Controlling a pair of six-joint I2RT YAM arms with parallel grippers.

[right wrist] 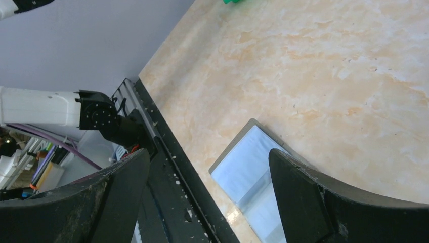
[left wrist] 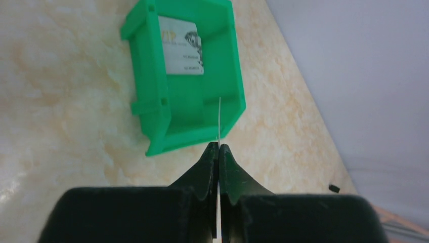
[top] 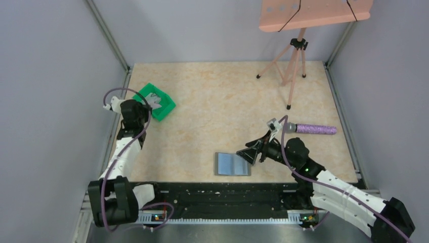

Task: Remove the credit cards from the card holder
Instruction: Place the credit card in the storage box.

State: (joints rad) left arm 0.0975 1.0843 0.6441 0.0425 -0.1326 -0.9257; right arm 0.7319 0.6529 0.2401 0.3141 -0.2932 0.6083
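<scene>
Currently the left gripper (left wrist: pixel 218 147) pinches a card (left wrist: pixel 219 119) edge-on over the near wall of the bin (left wrist: pixel 152 101), so releasing may drop it outside, while the right gripper (right wrist: pixel 208 154) gapes by the holder (top: pixel 232 164) lying open near the rail (top: pixel 222 192)

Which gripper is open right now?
The right gripper, jaws spread wide near the card holder; the left gripper is pinched shut on a thin card.

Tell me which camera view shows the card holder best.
The top external view: the card holder lies open, almost whole there. The right wrist view shows only part; the left wrist view, nothing.
</scene>
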